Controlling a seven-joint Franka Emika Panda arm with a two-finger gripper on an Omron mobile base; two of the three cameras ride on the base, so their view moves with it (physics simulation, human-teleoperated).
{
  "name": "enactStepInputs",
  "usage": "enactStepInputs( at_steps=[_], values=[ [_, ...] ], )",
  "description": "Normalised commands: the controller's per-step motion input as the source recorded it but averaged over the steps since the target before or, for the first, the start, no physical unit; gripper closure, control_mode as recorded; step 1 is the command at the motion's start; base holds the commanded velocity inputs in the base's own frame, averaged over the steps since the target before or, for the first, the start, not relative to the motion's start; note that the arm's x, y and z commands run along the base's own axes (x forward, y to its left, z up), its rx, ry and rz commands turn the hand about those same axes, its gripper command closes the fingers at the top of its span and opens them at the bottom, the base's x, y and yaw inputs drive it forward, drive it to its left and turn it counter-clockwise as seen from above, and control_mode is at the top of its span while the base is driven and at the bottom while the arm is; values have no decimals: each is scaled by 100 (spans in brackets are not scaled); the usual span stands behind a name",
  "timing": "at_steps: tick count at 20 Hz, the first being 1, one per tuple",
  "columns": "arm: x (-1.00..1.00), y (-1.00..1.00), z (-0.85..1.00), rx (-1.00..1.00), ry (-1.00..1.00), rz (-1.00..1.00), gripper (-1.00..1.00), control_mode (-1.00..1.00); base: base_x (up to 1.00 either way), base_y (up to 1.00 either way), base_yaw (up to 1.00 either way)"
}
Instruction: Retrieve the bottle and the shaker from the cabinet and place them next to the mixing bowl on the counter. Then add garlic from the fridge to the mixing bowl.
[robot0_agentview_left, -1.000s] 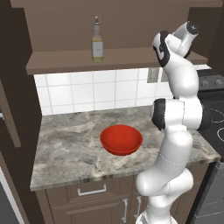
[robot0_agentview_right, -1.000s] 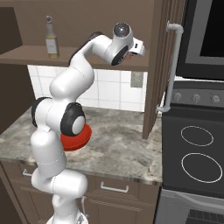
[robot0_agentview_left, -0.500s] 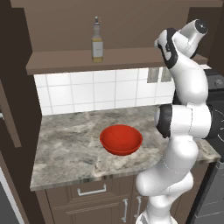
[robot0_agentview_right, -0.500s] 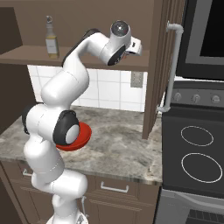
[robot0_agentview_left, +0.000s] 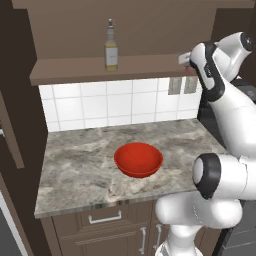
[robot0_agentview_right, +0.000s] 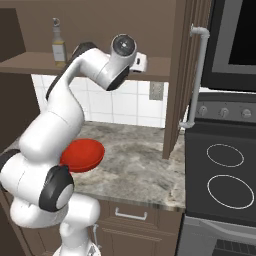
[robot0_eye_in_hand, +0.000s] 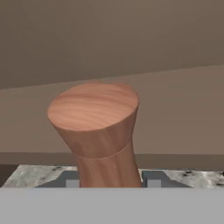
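Shaker (robot0_eye_in_hand: 98, 131) clamped in the gripper (robot0_eye_in_hand: 110, 179), wooden, waisted, seen from its flat round top end, tilted in the hand view. Flanked low on either side by the two dark finger tips (robot0_eye_in_hand: 70, 178), pressed against its narrow lower body. Held up at the level of the cabinet shelf (robot0_agentview_left: 75, 70), at that shelf's right end, with brown cabinet wall behind and a strip of speckled counter low in the hand view.

Reached in from the base views by the white arm (robot0_agentview_right: 60, 105), folded high with the wrist at the shelf edge; hand largely hidden there behind the arm's own links, so the grip itself not readable from those two views.

Farther left on the same shelf: bottle (robot0_agentview_left: 111, 46), upright, pale amber glass with a dark cap, well apart from the hand; also visible at the left end of the shelf in the right base view (robot0_agentview_right: 58, 44).

Below, on the grey marbled counter (robot0_agentview_left: 75, 170): red mixing bowl (robot0_agentview_left: 138, 159), upright, near the front middle of the counter, partly covered by the arm in the right base view (robot0_agentview_right: 85, 154).

Behind the counter, white tiled wall (robot0_agentview_left: 100, 105) with an outlet plate (robot0_agentview_left: 175, 86). Right of the counter, dark stove (robot0_agentview_right: 225, 175) with two ring burners, an open cabinet door (robot0_agentview_right: 185, 75) with a pale bar handle standing between counter and stove.
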Motion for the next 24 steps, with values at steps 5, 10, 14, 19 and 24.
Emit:
enactStepInputs(
  at_steps=[5, 10, 14, 19, 24],
  values=[
    [-100, 46, 1, -8, 0, 13, 100, -100, 0, 0, 0],
    [-100, 40, 0, -9, 0, 13, 100, -100, 0, 0, 0],
    [-100, 30, 0, -4, 0, 12, 100, -100, 0, 0, 0],
    [-100, 22, 0, -1, -1, 11, 100, -100, 0, 0, 0],
    [-60, 14, -6, -4, 0, 18, 100, -100, 0, 0, 0]
  ],
)
